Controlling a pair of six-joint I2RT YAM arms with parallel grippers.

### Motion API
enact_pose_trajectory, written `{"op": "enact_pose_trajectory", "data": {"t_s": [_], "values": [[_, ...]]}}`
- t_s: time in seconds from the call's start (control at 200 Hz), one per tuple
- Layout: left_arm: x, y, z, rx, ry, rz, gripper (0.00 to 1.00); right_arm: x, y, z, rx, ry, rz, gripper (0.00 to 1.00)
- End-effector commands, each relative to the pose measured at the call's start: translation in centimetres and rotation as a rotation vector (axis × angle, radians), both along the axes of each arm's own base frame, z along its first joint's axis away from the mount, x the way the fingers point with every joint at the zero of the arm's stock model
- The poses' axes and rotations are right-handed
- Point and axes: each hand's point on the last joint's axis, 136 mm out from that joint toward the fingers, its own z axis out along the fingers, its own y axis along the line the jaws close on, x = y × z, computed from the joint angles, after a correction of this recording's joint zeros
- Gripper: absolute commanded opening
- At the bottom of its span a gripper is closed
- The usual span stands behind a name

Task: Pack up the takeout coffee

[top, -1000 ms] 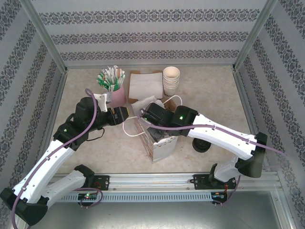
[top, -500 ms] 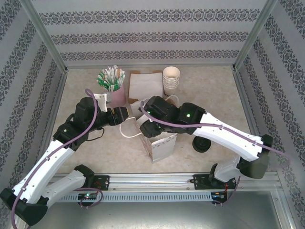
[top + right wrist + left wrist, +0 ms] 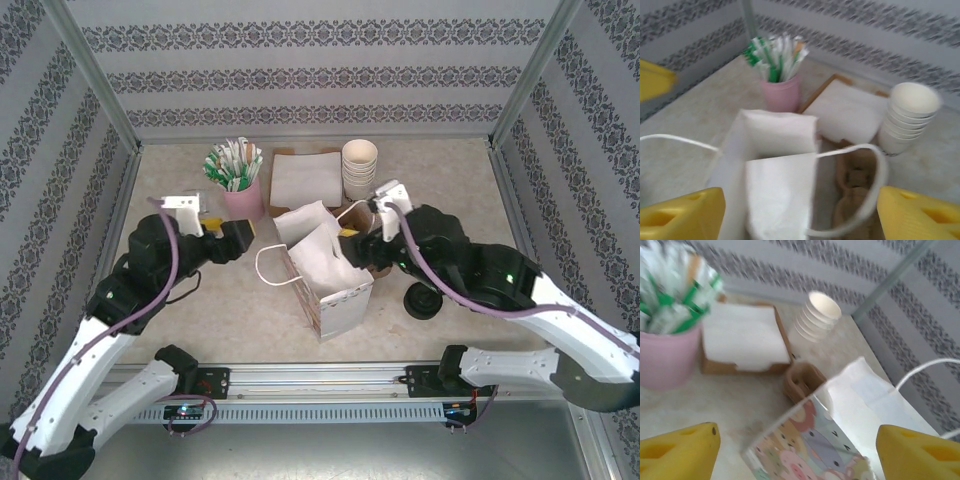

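Takeout coffee (image 3: 421, 301) on bench (image 3: 230, 310), right of paper bag (image 3: 335, 290), apart from it. Left pincer (image 3: 799, 454) and right pincer (image 3: 800, 215) both spread wide, empty, flanking the bag's mouth.

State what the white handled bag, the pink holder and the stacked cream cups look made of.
White handled bag: matte paper, creased folds, cord handles. Pink holder: likely smooth plastic or ceramic; unclear. Stacked cream cups: matte paper, thin rolled rims.
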Motion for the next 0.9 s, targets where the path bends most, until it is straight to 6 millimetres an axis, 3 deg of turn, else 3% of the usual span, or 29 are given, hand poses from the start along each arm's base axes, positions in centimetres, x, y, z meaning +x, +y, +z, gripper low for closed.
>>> {"op": "enact_pose_trajectory", "data": {"t_s": [0.0,0.075,0.215,0.285,0.48,0.674,0.789,0.894], "values": [[0.3,4.9,0.2,0.186,-0.146,0.209,0.88,1.7,-4.8,2.6,0.044,-0.221,-0.210,0.91],[0.5,7.5,-0.8,0.272,-0.181,0.335,0.96,1.8,-7.6,2.9,0.077,-0.336,-0.303,0.98],[1.2,11.0,-3.8,0.428,-0.189,0.533,1.00,2.3,-12.5,0.7,0.081,-0.443,-0.480,0.98],[1.7,12.4,-5.7,0.469,-0.167,0.631,1.00,3.1,-14.5,-1.5,0.059,-0.459,-0.565,0.98],[3.9,13.6,-9.5,0.449,-0.174,0.750,1.00,7.1,-16.8,-9.6,-0.032,-0.373,-0.615,0.98],[4.8,16.6,-14.2,0.575,-0.097,0.860,1.00,10.8,-22.4,-17.5,0.063,-0.172,-0.762,0.98],[5.4,17.2,-16.1,0.575,-0.101,0.853,1.00,12.1,-25.1,-20.7,0.105,-0.103,-0.869,0.98],[6.0,17.5,-17.9,0.598,-0.087,0.838,1.00,13.6,-24.9,-22.4,0.062,-0.082,-0.847,0.98]]}}
